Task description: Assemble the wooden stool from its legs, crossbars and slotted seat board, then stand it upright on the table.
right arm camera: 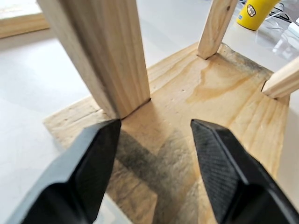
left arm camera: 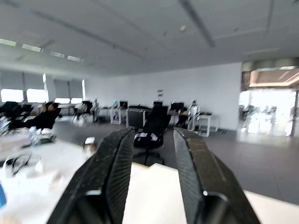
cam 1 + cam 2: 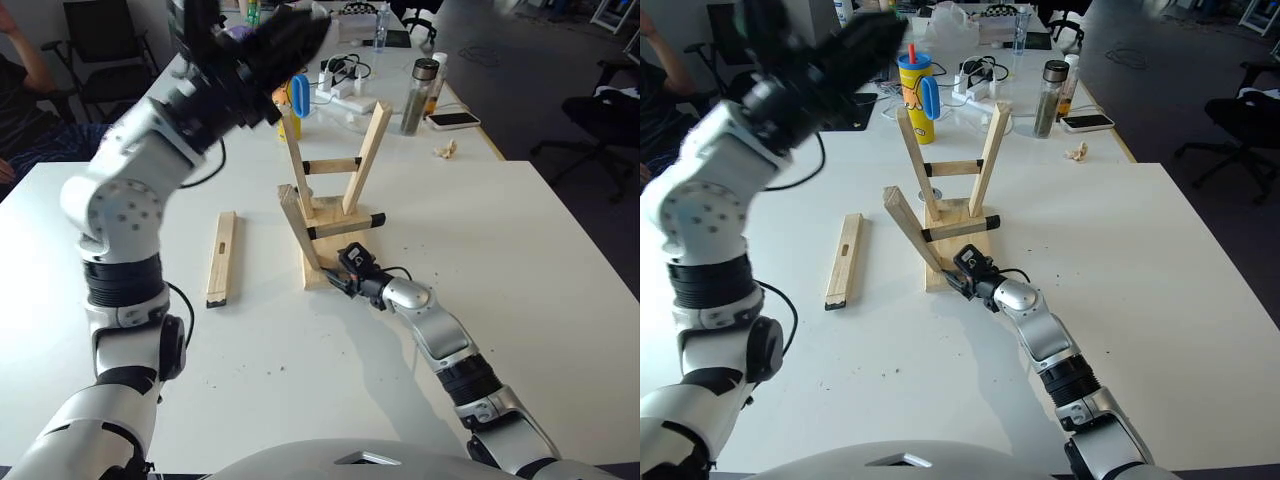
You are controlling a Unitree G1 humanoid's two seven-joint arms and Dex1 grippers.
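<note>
Left eye view: the half-built stool [image 3: 325, 212] sits seat-down at mid-table, with a loose leg [image 3: 221, 258] toward the left edge.
Left wrist view: the left hand [image 2: 152, 137] is open and empty.
Right wrist view: the right hand [image 1: 156, 126] is open over the seat board [image 1: 215, 93], beside a fitted leg [image 1: 107, 56].
</note>
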